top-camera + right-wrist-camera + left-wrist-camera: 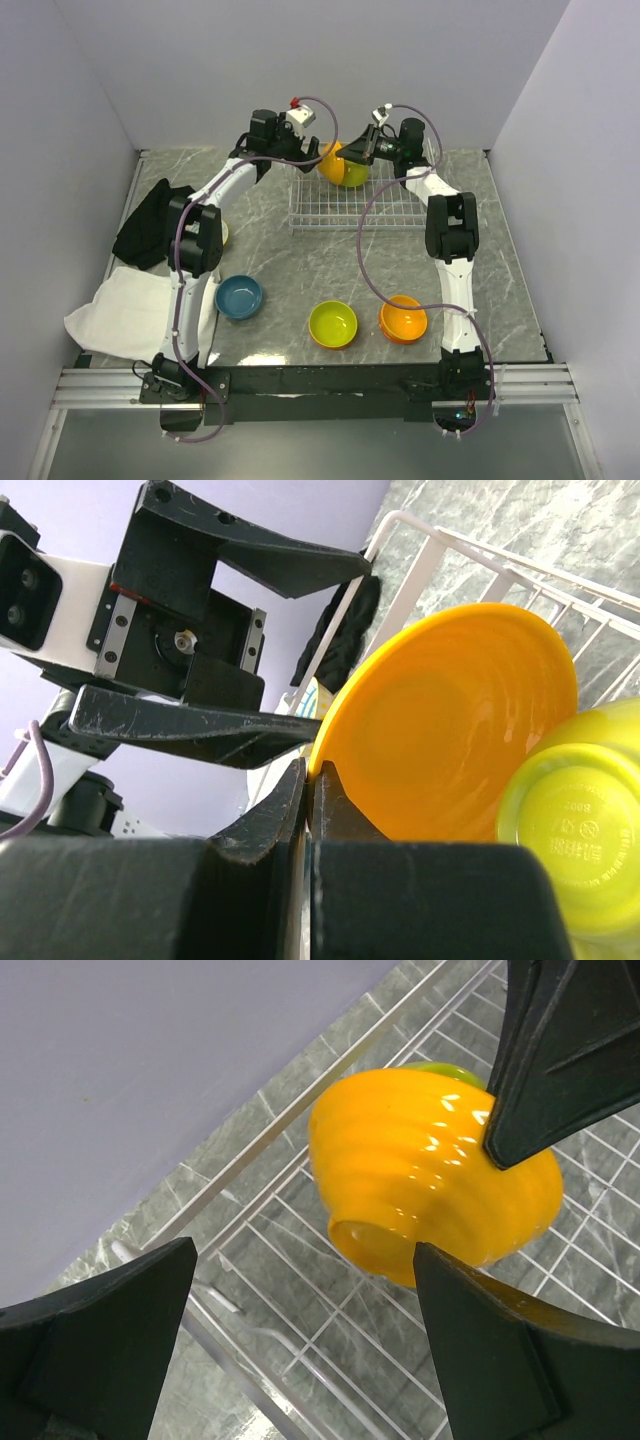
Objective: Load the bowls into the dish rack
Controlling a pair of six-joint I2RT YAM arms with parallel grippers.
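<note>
Grey marble-look table [300, 270], lavender walls. White wire-grid dish rack [390, 205] sits far centre. White cloth [120, 310] and black cloth [150, 225] lie at the left edge. Three bowls loose near the front: round teal-blue bowl [240, 296], front lime green bowl [333, 323], front orange bowl [403, 318]. Ribbed orange bowl [430, 1180] is tilted on edge at the rack's far left, with a second lime green bowl [575, 820] right against it. Right gripper [308, 780] is pinched on that orange bowl's rim. Left gripper [305, 1260] is spread wide beside the bowl's base; contact unclear.
</note>
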